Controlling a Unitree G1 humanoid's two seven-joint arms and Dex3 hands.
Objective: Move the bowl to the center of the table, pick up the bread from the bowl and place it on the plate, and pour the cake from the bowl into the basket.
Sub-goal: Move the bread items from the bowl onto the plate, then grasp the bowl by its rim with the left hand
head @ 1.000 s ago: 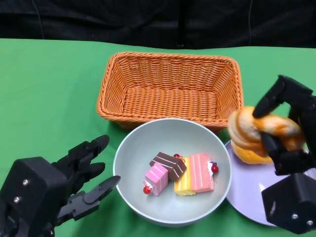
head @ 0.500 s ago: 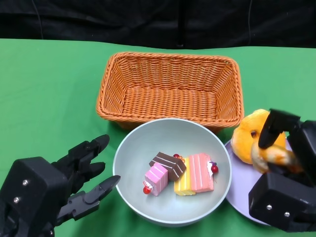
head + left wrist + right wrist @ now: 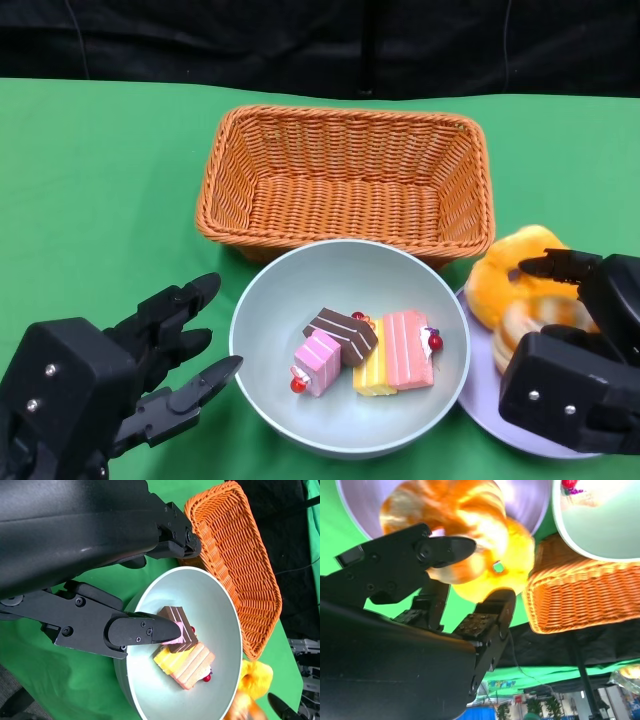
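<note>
The pale grey-green bowl (image 3: 290, 400) sits in front of the orange wicker basket (image 3: 345, 180) and holds several cake slices (image 3: 370, 350): pink, brown and yellow-pink. The golden twisted bread (image 3: 505, 285) lies on the lavender plate (image 3: 485, 405) to the bowl's right. My right hand (image 3: 580, 360) is low over the plate and has let go of the bread; the right wrist view shows the bread (image 3: 470, 515) beyond its open fingers (image 3: 445, 547). To the bowl's left my left hand (image 3: 110, 385) is open, its fingertips (image 3: 140, 630) close to the bowl's rim (image 3: 220, 620).
Green cloth covers the table, with a black backdrop behind it. The basket is empty and nearly touches the bowl's far rim. The plate overlaps the bowl's right edge. Open cloth lies left of the basket.
My right hand has come down and back toward me with the bread, from above the plate's far edge onto the plate. The left hand, the bowl and the cake have not moved.
</note>
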